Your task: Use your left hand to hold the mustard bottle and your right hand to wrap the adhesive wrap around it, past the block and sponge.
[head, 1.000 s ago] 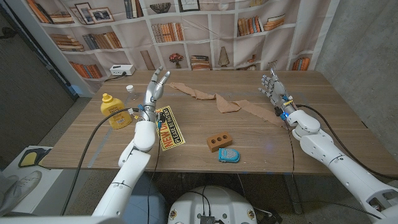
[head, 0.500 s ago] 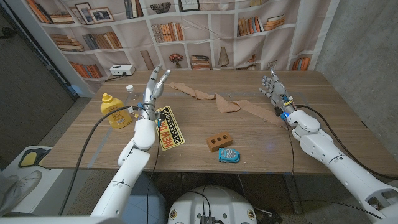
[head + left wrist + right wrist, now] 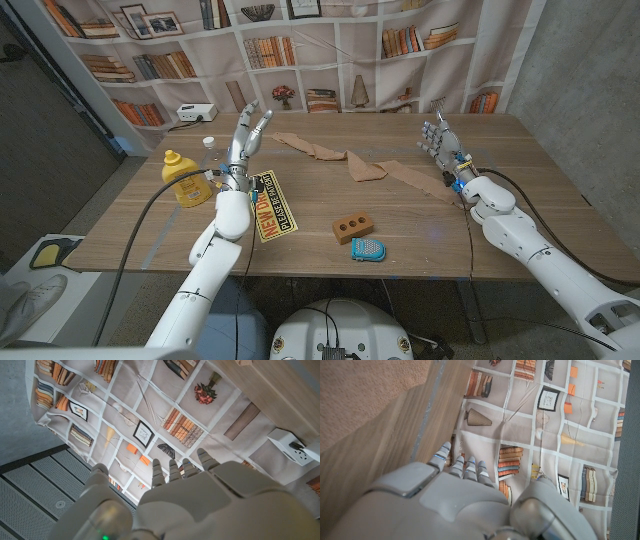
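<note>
Head view: mustard bottle [image 3: 186, 178] upright on surface [image 3: 330, 260], beside my raised, empty left robot hand [image 3: 247, 134]. I'd grip its slick body mid-height. Adhesive wrap [image 3: 365, 167] limp, light.
Right wrist: right robot hand [image 3: 455, 495] empty, fingers extended.

We record the left hand [image 3: 200, 505], fingers extended and holding nothing, before a printed bookshelf backdrop [image 3: 140, 425], with the wooden table's edge [image 3: 270, 390] and a white box [image 3: 295, 447] just beside that backdrop.
</note>
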Available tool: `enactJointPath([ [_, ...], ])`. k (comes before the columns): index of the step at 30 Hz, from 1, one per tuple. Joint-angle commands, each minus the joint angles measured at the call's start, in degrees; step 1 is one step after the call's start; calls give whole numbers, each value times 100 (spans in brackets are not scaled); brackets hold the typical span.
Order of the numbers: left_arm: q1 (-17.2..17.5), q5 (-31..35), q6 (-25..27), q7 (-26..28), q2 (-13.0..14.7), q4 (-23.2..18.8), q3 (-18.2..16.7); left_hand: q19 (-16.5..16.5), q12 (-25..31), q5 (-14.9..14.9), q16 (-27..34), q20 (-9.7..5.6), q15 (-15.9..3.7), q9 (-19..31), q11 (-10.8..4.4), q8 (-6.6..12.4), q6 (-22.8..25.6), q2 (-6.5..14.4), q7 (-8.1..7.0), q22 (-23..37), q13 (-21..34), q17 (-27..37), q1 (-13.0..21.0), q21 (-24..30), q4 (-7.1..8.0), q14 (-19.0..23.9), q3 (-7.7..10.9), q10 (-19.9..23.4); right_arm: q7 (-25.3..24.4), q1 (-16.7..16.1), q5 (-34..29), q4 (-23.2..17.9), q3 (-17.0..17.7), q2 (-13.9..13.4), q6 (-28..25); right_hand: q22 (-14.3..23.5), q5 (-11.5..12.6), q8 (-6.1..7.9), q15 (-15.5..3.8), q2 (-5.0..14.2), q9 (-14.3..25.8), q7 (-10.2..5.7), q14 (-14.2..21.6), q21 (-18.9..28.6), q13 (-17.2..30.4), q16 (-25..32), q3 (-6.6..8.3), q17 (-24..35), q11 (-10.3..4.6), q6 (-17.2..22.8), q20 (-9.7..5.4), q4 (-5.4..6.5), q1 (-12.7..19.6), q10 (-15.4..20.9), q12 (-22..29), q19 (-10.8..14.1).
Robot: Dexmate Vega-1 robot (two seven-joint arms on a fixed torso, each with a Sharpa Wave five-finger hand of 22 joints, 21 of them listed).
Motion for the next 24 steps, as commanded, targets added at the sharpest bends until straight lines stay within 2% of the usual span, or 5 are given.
enactJointPath([
  [1, 152, 188, 211, 93, 73, -271, -18, -25, -15, -25, 2, 0, -23, 19, -10, 6, -32, -25, 19, 13, 14, 14, 65, -16, -25, -44, 9, -34, 13, 9, 5, 35, 21, -9, 28, 19, -16, 13, 4, 1, 20, 36, 1, 42, 22, 28, 2, 4, 29, 6, -19, -41, 51, 38, 11, 8],
  [10, 247, 240, 258, 158, 137, -383, -69, -48, -6, -27, -3, -14, -14, 19, 3, 4, -36, -40, 20, 13, 14, 15, 72, -20, -24, -75, 3, -28, 25, -39, 110, -69, 48, 1, -32, 19, -19, 15, 3, 2, 20, 28, 1, 26, 22, 27, -1, 6, 26, 12, 7, -44, 46, 39, 9, -32],
  [15, 296, 103, 24, 164, 189, -329, -123, -57, 4, -28, 0, -21, -44, 20, -9, 4, -37, -46, -1, 13, 14, 15, 76, -20, -22, -77, 1, -11, 89, -39, 230, -51, 74, 58, -38, 19, -21, 14, 5, -5, 20, 24, 6, 24, 23, 30, -9, 8, 11, 13, 22, -42, 33, 37, 7, -40],
  [24, 429, 150, 5, 325, 207, -450, -227, -70, 24, -28, 2, -33, -67, 20, -22, 1, -42, -45, -46, 13, 14, 14, 96, -20, -23, -88, 5, 27, -4, -51, 170, -98, 64, 35, -78, 19, -26, 16, 6, -27, 20, 27, 1, 25, 23, 30, -32, 14, 18, 19, 23, -33, -2, 42, 8, -45],
])
